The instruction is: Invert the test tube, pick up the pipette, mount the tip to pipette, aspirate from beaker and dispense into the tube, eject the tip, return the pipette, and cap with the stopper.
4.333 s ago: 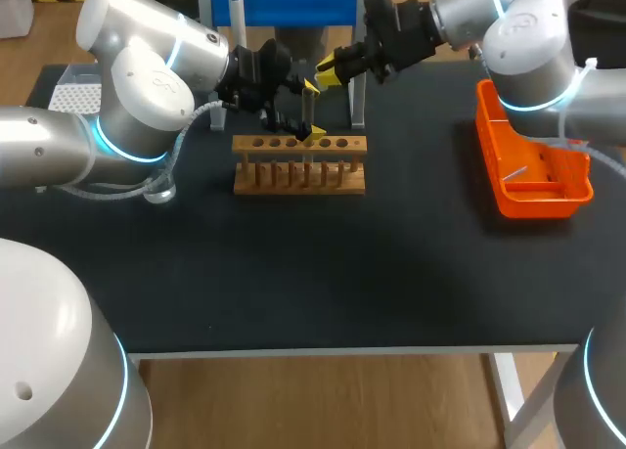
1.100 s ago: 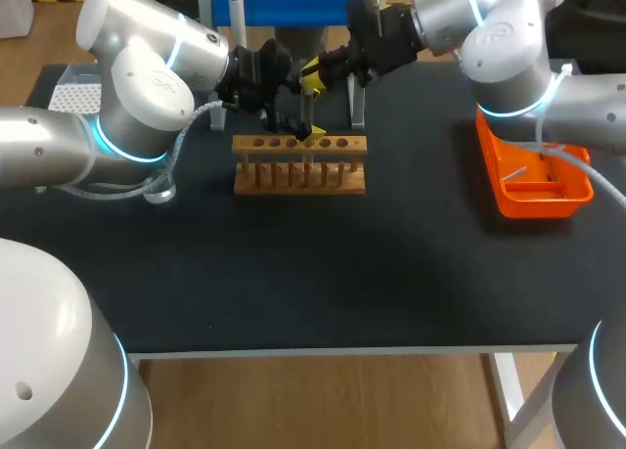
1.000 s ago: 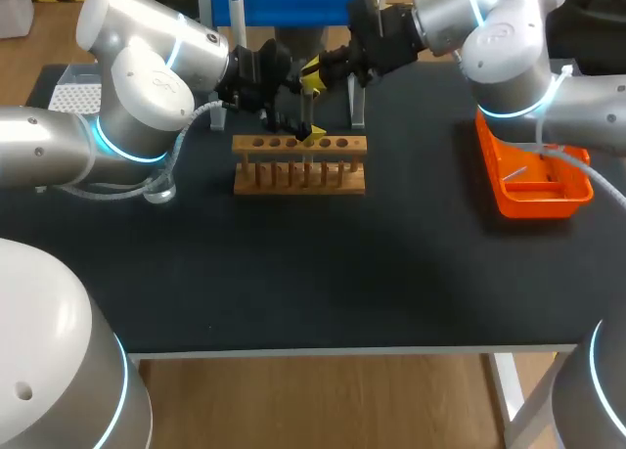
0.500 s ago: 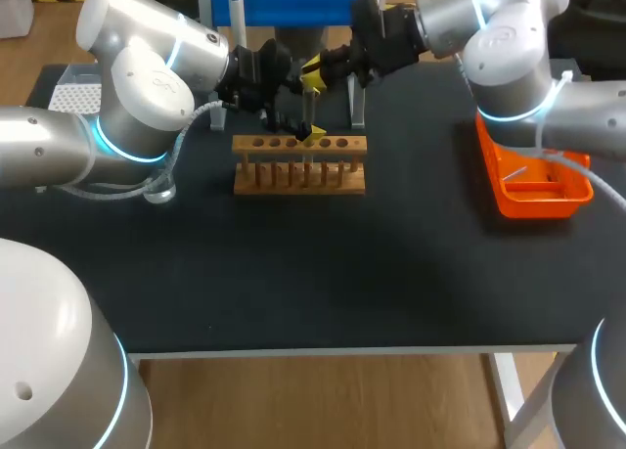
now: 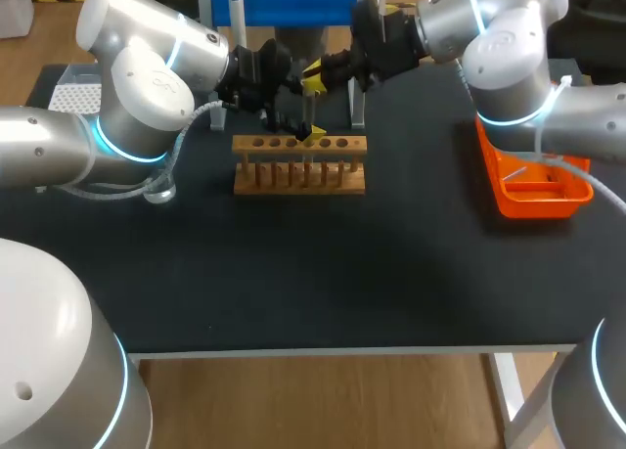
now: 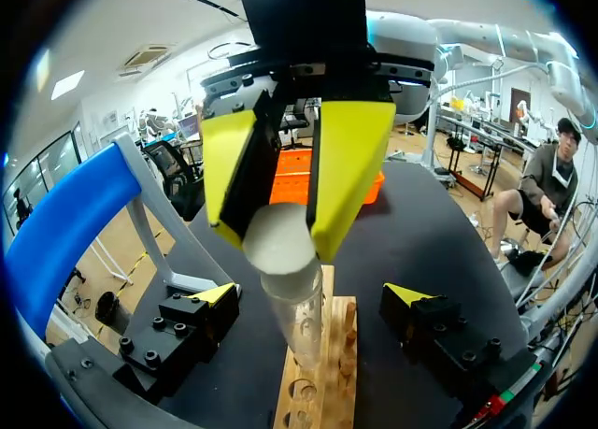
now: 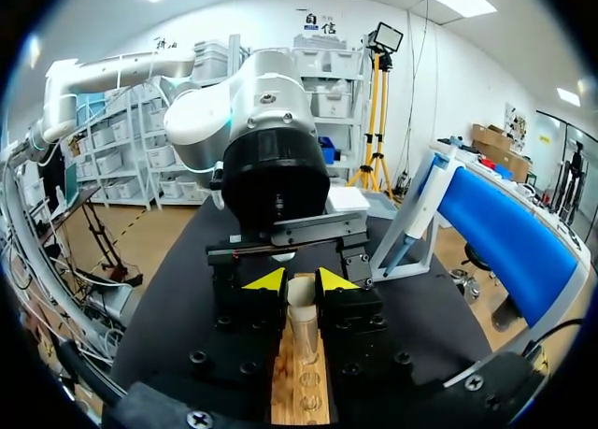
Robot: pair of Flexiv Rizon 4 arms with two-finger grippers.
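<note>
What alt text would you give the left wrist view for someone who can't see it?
The right arm's yellow-tipped jaws are shut on a white stopper sitting on top of a clear test tube, which stands in a wooden rack. The left arm's own jaws stand wide open on either side of the tube, apart from it.

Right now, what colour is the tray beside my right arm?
Orange. The tray shows best in the head view.
</note>
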